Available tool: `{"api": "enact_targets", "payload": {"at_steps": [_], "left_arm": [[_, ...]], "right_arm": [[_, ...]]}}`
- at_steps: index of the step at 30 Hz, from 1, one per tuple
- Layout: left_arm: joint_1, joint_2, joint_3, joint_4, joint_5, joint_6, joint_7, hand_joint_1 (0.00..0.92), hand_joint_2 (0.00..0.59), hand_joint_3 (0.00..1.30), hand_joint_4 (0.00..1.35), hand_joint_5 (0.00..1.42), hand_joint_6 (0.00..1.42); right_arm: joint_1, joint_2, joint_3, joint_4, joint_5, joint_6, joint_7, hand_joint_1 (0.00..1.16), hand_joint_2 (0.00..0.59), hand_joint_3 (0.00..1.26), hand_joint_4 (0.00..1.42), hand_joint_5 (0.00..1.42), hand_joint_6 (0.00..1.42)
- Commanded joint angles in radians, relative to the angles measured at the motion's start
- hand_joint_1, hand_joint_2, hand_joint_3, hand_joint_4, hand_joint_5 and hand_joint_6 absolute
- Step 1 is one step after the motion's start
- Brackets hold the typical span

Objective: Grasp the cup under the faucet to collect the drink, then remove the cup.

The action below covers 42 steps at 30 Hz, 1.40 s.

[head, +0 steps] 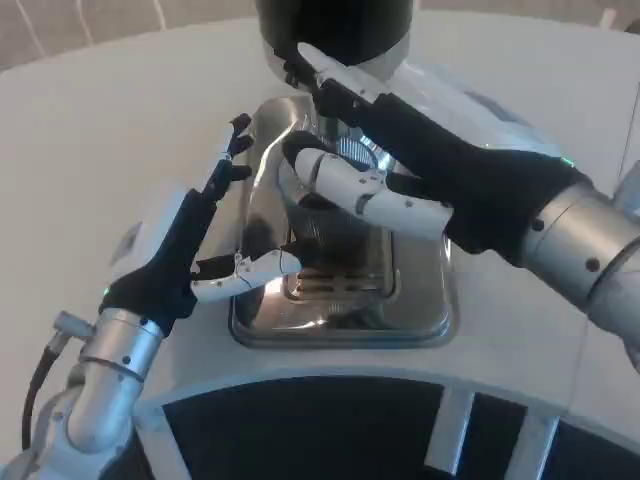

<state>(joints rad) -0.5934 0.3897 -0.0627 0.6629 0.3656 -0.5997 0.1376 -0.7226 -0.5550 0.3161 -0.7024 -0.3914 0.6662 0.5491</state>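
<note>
A clear ribbed cup (352,152) stands on the silver drip tray (420,320) below the black dispenser (335,25); the faucet itself is hidden. My right hand (400,150) reaches in from the right and grips the cup, fingers on its far side and thumb across its near side. Most of the cup is covered by this hand. My left hand (190,240) hovers at the tray's left edge with its fingers spread and pointing away from me. Its thumb lies over the tray's left rim, and it holds nothing.
The tray has a slotted grate (335,285) in its middle. White table (90,130) spreads to the left and behind. A dark panel (330,430) runs along the near edge below the tray.
</note>
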Motion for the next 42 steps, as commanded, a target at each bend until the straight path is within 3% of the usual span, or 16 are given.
{"api": "enact_targets", "payload": {"at_steps": [1, 11, 24, 29, 34, 42], "left_arm": [[-0.004, 0.006, -0.008, 0.027, 0.007, -0.022, 0.011, 0.391, 0.049, 0.0, 0.0, 0.18, 0.16], [-0.008, 0.008, -0.014, 0.047, 0.008, -0.041, 0.005, 0.384, 0.051, 0.0, 0.0, 0.17, 0.16], [-0.009, 0.013, -0.027, 0.053, 0.006, -0.044, 0.001, 0.383, 0.052, 0.0, 0.0, 0.17, 0.16], [-0.014, 0.013, -0.031, 0.058, 0.005, -0.044, 0.001, 0.382, 0.052, 0.0, 0.0, 0.17, 0.17], [-0.024, 0.01, -0.037, 0.067, 0.005, -0.043, -0.001, 0.376, 0.055, 0.0, 0.0, 0.17, 0.17], [-0.036, 0.001, -0.042, 0.072, 0.001, -0.037, -0.007, 0.372, 0.056, 0.0, 0.0, 0.17, 0.18]], "right_arm": [[0.053, 0.014, -0.001, -0.043, 0.01, -0.019, 0.013, 0.0, 0.499, 0.0, 0.0, 0.0, 0.0], [0.143, 0.048, -0.115, -0.097, -0.025, -0.055, -0.094, 0.0, 0.511, 0.0, 0.0, 0.0, 0.0], [0.263, 0.095, -0.188, -0.18, -0.102, -0.134, -0.189, 0.0, 0.521, 0.0, 0.0, 0.0, 0.0], [0.35, 0.07, -0.231, -0.254, -0.127, -0.128, -0.154, 0.0, 0.522, 0.0, 0.0, 0.0, 0.0], [0.484, 0.022, -0.302, -0.343, -0.187, -0.112, -0.089, 0.0, 0.526, 0.0, 0.0, 0.0, 0.0], [0.607, 0.063, -0.372, -0.345, -0.236, -0.181, -0.02, 0.0, 0.533, 0.0, 0.0, 0.0, 0.0]]}}
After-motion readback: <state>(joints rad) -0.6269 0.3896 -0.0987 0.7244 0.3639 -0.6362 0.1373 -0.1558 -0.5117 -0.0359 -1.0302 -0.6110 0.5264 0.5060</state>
